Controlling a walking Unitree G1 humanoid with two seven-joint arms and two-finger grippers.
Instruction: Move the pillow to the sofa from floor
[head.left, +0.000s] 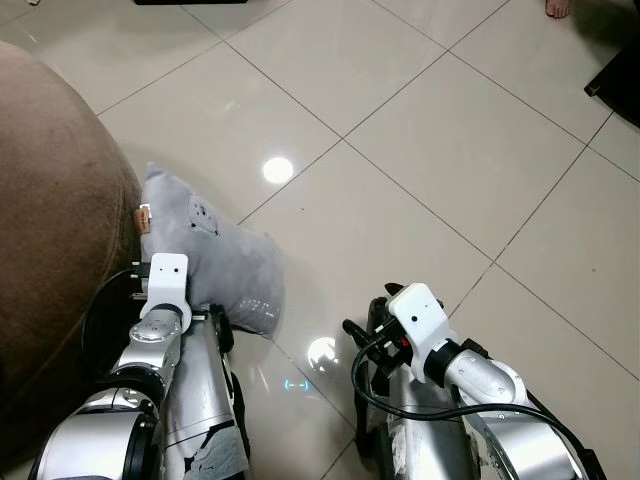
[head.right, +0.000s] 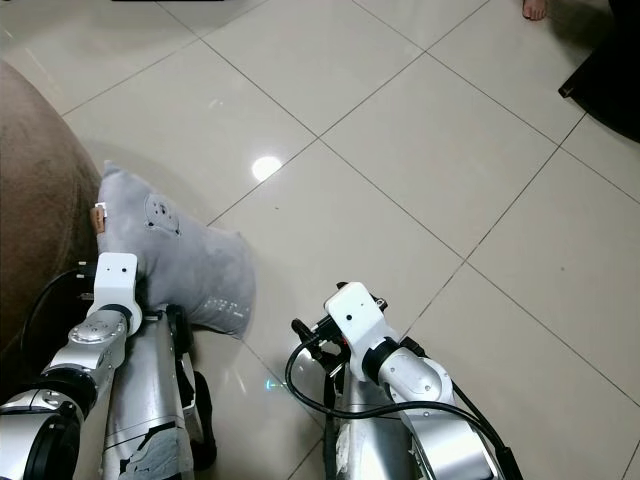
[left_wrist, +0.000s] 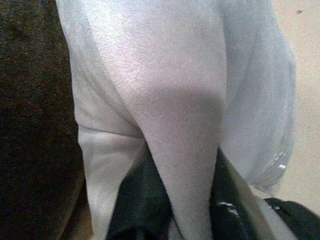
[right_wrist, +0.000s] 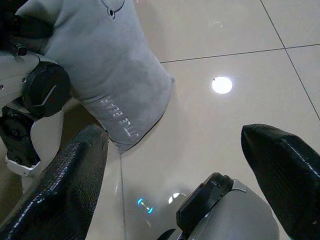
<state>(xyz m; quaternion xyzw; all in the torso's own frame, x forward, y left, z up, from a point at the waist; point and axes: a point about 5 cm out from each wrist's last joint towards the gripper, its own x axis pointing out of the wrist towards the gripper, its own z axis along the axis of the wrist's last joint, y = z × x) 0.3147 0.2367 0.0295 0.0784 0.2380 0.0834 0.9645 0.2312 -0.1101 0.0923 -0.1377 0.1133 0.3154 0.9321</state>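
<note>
A grey pillow (head.left: 215, 255) with a small printed face stands on end beside the brown sofa (head.left: 50, 200), its lower corner at the tiled floor. My left gripper (left_wrist: 182, 200) is shut on the pillow (left_wrist: 175, 100); a fold of grey fabric is pinched between its black fingers (left_wrist: 140, 205). My right gripper (right_wrist: 175, 150) hangs open to the right of the pillow (right_wrist: 110, 65), low over the floor, with nothing between its fingers (right_wrist: 65, 185). The left wrist's white housing (head.left: 165, 280) covers the spot where the pillow is held.
The sofa's rounded side fills the left edge. Glossy beige floor tiles (head.left: 420, 150) spread ahead and to the right. A person's foot (head.left: 557, 8) shows at the far top right, near a dark piece of furniture (head.left: 615, 70).
</note>
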